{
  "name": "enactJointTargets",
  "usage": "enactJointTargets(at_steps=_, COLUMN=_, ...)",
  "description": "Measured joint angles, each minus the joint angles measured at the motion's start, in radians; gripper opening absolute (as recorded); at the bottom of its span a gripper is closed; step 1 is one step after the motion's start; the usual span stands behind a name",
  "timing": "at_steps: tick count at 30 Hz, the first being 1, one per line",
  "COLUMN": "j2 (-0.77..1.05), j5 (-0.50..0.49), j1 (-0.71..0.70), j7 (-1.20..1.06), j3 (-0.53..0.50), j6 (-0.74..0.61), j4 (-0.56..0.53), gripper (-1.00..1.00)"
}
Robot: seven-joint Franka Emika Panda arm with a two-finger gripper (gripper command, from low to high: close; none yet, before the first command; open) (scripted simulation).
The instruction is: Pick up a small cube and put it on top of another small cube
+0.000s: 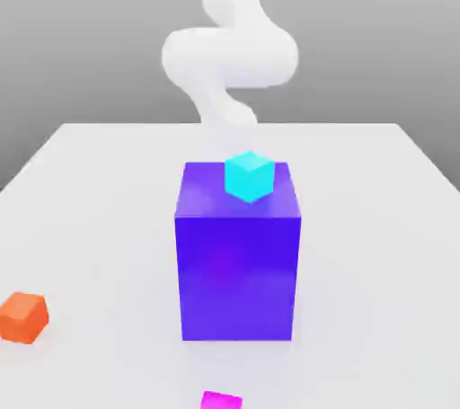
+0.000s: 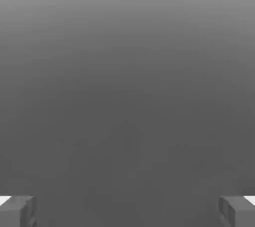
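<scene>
A small cyan cube (image 1: 248,175) rests on top of a tall purple block (image 1: 238,263) in the middle of the table. On the table at the exterior view's left front lies a small orange cube (image 1: 22,316). A small magenta cube (image 1: 221,400) sits at the front edge of that view, partly cut off. The white arm (image 1: 229,57) rises behind the purple block, which hides its lower part. In the hand view my gripper (image 2: 127,212) is open, its grey fingertips (image 2: 17,211) far apart with nothing between them, facing a plain grey background.
The white table (image 1: 377,218) spreads around the purple block, with bare surface on both sides. The purple block stands between the arm and the cubes at the front.
</scene>
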Motion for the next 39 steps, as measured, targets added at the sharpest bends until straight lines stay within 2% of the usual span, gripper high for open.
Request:
enactJointTargets(at_steps=18, j2=0.659, j5=-0.039, j1=-0.045, j7=0.133, j3=0.027, j6=0.200, j4=0.003, gripper=0.00)
enactJointTargets(at_steps=28, j2=1.020, j5=-0.025, j1=-0.049, j7=0.182, j3=0.025, j6=0.311, j4=0.005, gripper=0.00)
enactJointTargets(at_steps=33, j2=1.201, j5=-0.027, j1=-0.044, j7=0.191, j3=0.018, j6=0.431, j4=0.034, gripper=0.00)
enactJointTargets(at_steps=34, j2=1.224, j5=-0.028, j1=-0.043, j7=0.192, j3=0.017, j6=0.448, j4=0.039, gripper=-1.00)
enactJointTargets(at_steps=39, j2=1.224, j5=-0.029, j1=-0.043, j7=0.193, j3=0.017, j6=0.449, j4=0.039, gripper=-1.00)
